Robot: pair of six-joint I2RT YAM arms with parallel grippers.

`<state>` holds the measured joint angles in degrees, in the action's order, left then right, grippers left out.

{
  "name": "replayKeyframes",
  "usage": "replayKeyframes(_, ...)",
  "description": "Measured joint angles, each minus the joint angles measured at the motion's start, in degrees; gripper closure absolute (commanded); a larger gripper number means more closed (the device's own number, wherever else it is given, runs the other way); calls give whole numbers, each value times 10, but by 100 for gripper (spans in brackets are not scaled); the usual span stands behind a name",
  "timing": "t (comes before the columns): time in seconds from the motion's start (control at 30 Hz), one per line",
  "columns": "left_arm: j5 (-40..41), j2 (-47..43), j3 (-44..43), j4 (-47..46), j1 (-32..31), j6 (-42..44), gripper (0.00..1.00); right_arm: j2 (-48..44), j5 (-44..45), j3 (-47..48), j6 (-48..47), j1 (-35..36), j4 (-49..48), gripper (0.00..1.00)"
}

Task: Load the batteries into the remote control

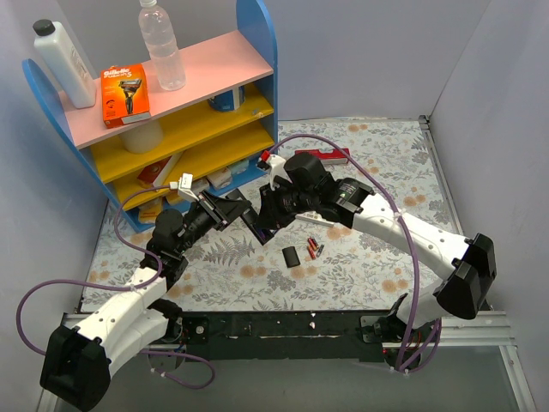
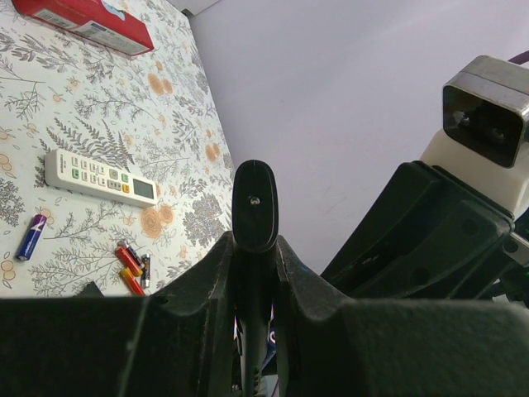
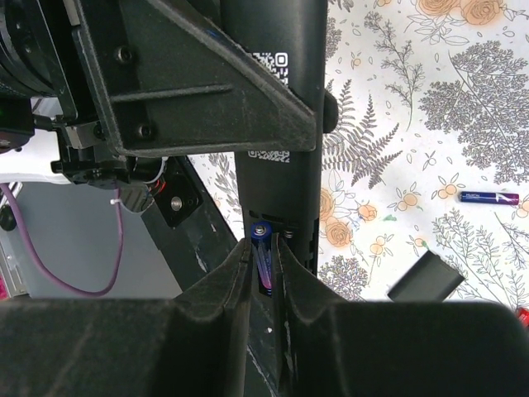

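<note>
The right hand point(image 3: 263, 258), nearest the lens, pinched a blue-purple cell point(image 3: 262, 246) at the mouth of the open bay in the black remote point(image 3: 285, 190). The left hand point(image 2: 254, 252) clenched that remote and held it off the bench point(image 1: 395, 146) at mid-scene, between the two arms. The risk was that a push off the bay's line could wedge the cell crooked or twist the slim remote in its grip, and the cell could drop. The cell looked small, smooth and glossy, with a pale metal end showing. Red spare cells point(image 1: 313, 250) and the bay cover point(image 1: 292, 257) lay on the bench below, toward its near side.
</note>
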<state>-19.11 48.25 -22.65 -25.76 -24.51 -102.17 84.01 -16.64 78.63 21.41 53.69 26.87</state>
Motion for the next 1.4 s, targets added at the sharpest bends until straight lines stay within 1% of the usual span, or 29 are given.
replayKeyframes(0.43,0,1,0,-3,0,-1,100,4,0,5,-19,5,3,80)
replayKeyframes(0.6,0,1,0,-4,0,-3,100,4,1,5,-19,5,3,78)
replayKeyframes(0.73,0,1,0,-7,0,-5,100,4,2,5,-19,5,3,73)
replayKeyframes(0.77,-1,1,0,-9,0,-7,100,4,3,5,-20,5,3,70)
replayKeyframes(0.83,-3,1,0,-17,0,-8,100,4,4,5,-21,5,3,68)
replayKeyframes(0.87,-3,1,0,-18,0,-8,100,3,4,5,-23,5,3,65)
replayKeyframes(0.93,-4,1,0,-22,0,-8,100,2,4,5,-27,6,3,64)
replayKeyframes(1.07,-6,1,0,-33,0,-8,100,0,3,18,-44,9,14,59)
replayKeyframes(1.27,-26,0,0,-49,0,-13,100,-3,8,50,-75,9,25,58)
replayKeyframes(1.4,-38,0,0,-60,0,-14,100,-7,9,54,-88,9,31,58)
